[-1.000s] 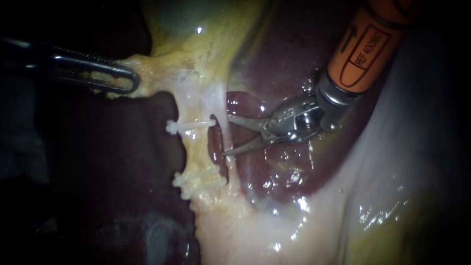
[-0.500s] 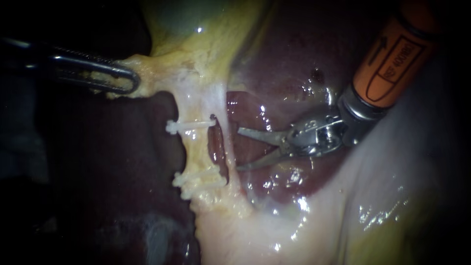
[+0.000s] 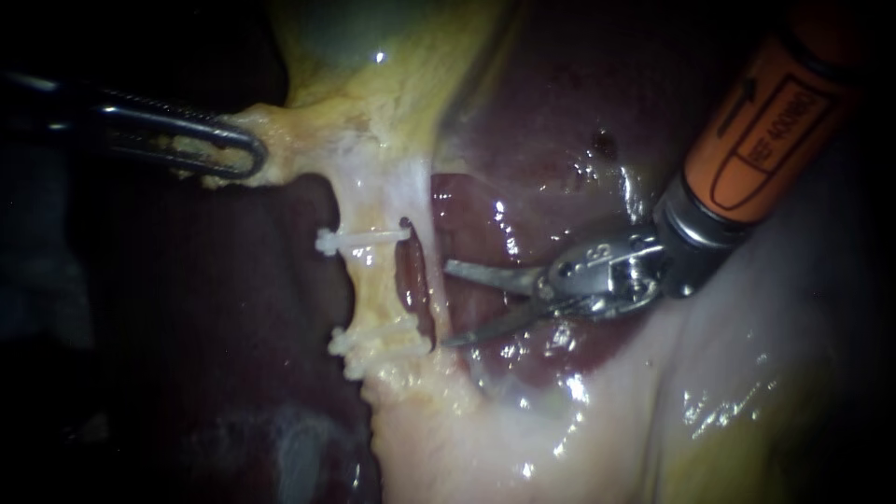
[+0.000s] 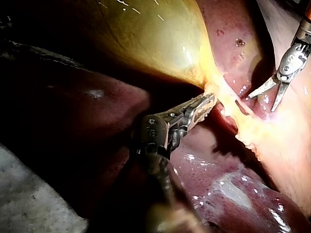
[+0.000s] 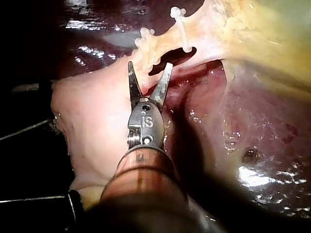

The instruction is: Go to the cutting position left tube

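At the near edge, upper right of the endoscope view: the right instrument (image 3: 445, 305) enters steeply on an orange shaft. Its wrist is bent so both blades lie flat, pointing toward the tubes. Blades are spread wide with nothing between them.

Room around the blades:
- Wet liver (image 3: 523, 140) lies open above and beneath them.
- A pale tissue sheet (image 3: 653, 373) bounds the lower right, close under the wrist.
- Blade tips sit just beside a thin pale strand (image 3: 431, 233), which runs top to bottom across their line. Can't tell if they touch it.

Past the strand is a narrow dark-red slot (image 3: 411, 280), tight edges on both sides. The left tube (image 3: 378, 289) comes next, yellowish and stretched near-vertical.
- Upper clip (image 3: 359, 240) crosses it.
- Lower clips (image 3: 378, 338) sit bunched below.
- The bare stretch between the clips is level with the open blades, with the strand and slot in between.

The right wrist view (image 5: 149, 65) shows the same: blades ahead, tips near the lower clips, slot just beyond.

Further off, the left instrument (image 3: 229, 149) comes in nearly level from the left. Its jaws are clamped on yellow tissue (image 3: 280, 131) at the top of the tube. The left wrist view (image 4: 201, 107) shows that grip right below the gallbladder (image 4: 146, 39). Dark, open liver surface lies below the shaft.
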Action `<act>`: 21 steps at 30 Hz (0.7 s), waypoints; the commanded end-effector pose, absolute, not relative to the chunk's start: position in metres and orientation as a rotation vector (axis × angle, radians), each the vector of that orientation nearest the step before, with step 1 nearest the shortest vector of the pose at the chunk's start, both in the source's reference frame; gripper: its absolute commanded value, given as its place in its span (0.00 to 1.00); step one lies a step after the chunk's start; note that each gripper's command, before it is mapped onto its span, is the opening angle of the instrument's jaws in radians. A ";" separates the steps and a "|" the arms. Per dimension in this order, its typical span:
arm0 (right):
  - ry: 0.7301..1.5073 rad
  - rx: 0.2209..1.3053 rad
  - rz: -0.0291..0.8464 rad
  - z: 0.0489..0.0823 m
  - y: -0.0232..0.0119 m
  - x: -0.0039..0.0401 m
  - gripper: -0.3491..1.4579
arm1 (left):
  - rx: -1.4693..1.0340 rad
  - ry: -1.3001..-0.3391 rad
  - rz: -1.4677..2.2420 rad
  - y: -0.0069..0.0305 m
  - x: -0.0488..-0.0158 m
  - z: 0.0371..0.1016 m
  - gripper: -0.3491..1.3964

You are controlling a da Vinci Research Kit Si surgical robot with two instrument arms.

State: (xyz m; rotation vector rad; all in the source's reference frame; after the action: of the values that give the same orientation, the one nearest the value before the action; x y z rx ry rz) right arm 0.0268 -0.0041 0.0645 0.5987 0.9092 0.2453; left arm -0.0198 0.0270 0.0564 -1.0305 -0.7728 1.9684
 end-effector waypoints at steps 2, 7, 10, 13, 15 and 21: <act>0.907 0.612 0.242 0.0652 -0.0042 0.0272 0.98 | -1.030 -0.772 1.968 0.0270 -0.0198 0.0564 0.00; 0.901 0.637 0.249 0.0668 -0.0044 0.0279 0.98 | -1.030 -0.772 1.968 0.0270 -0.0198 0.0564 0.00; 0.897 0.657 0.252 0.0678 -0.0044 0.0283 0.98 | -1.030 -0.772 1.968 0.0270 -0.0198 0.0564 0.00; 0.893 0.678 0.257 0.0687 -0.0043 0.0286 0.98 | -1.030 -0.772 1.968 0.0270 -0.0198 0.0564 0.00; 0.891 0.694 0.263 0.0693 -0.0041 0.0287 0.98 | -1.030 -0.772 1.968 0.0270 -0.0198 0.0564 0.00; 0.887 0.734 0.264 0.0711 -0.0038 0.0289 0.98 | -1.030 -0.772 1.968 0.0270 -0.0198 0.0564 0.00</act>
State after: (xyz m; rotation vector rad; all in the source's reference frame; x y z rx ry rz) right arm 0.0289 -0.0038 0.0713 0.7379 0.8862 0.2671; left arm -0.0198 0.0270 0.0564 -1.0304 -0.7726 1.9686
